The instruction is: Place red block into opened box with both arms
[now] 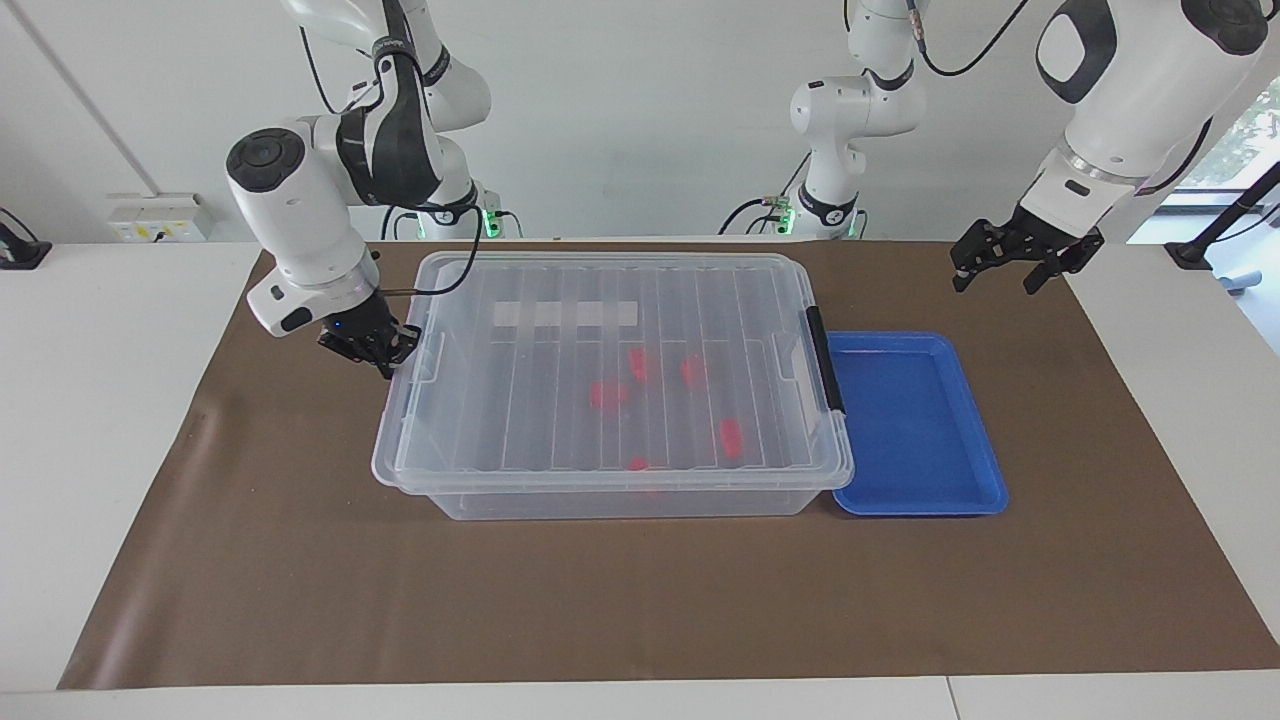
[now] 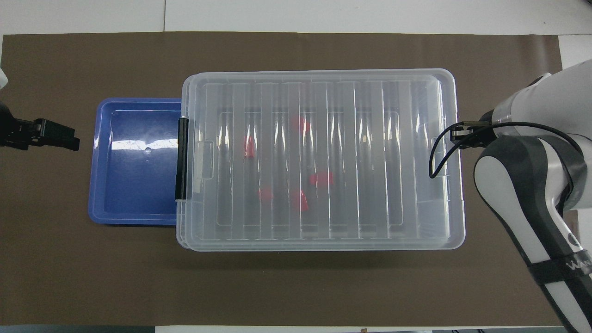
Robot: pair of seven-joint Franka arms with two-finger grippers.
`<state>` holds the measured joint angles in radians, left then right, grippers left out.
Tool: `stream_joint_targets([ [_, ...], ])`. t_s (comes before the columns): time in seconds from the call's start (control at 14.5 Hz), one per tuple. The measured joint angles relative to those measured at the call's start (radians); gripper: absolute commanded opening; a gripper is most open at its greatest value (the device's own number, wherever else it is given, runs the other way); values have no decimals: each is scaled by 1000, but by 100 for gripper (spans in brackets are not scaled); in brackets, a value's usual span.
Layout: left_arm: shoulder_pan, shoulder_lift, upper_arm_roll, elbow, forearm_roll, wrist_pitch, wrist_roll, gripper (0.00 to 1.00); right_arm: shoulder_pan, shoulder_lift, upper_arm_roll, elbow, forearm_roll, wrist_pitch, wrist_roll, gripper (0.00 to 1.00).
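The clear box (image 1: 610,502) stands mid-mat with its ribbed lid (image 1: 600,300) lying flat over it, its black latch handle (image 1: 826,360) at the end toward the left arm. Several red blocks (image 1: 606,393) lie inside, blurred through the lid (image 2: 319,115); one red block (image 2: 321,178) sits near the middle. My right gripper (image 1: 385,357) is shut, its tip against the lid's edge at the end toward the right arm; in the overhead view a cable crosses it. My left gripper (image 1: 1010,270) hangs open and empty over bare mat beside the tray, also seen as the left gripper (image 2: 74,138).
A shallow blue tray (image 1: 915,440) lies against the box's latch end, empty, also seen as the tray (image 2: 134,194). The green-lit bases (image 1: 830,215) of my two arms stand at the robots' edge of the brown mat (image 1: 600,600).
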<state>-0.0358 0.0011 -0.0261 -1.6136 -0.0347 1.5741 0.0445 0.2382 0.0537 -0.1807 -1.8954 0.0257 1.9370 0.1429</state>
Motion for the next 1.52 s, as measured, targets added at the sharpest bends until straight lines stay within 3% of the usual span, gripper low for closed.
stream_joint_targets([
  [0.07, -1, 0, -1, 0, 0, -1, 0, 100, -6, -1, -1, 25, 0, -41, 0, 0],
  [0.14, -2, 0, -1, -1, 0, -1, 0, 100, -16, -2, -2, 61, 0, -91, 0, 6],
  [0.21, -2, 0, -1, -1, 0, -1, 0, 100, -28, -4, -3, 99, 0, -140, 0, 18],
  [0.34, -2, 0, 0, -1, 0, -2, 0, 100, -46, -12, -6, 178, 0, -236, -1, 24],
  [0.41, -2, 0, 1, -1, 0, -2, 0, 100, -55, -16, -8, 219, 0, -285, -7, 43],
  [0.48, -2, 0, 1, -1, 0, -2, 0, 100, -65, -18, -8, 257, 0, -327, -24, 94],
  [0.55, -2, 0, 1, -1, 0, -2, 0, 100, -79, -19, -8, 289, 0, -359, -47, 100],
  [0.9, -2, 0, 1, -1, 0, -2, 0, 100, -150, -14, -12, 314, 0, -383, -110, 100],
  [1.52, -2, 0, 1, -1, 0, -2, 0, 100, -140, -10, -3, 315, 0, -359, -110, 100],
])
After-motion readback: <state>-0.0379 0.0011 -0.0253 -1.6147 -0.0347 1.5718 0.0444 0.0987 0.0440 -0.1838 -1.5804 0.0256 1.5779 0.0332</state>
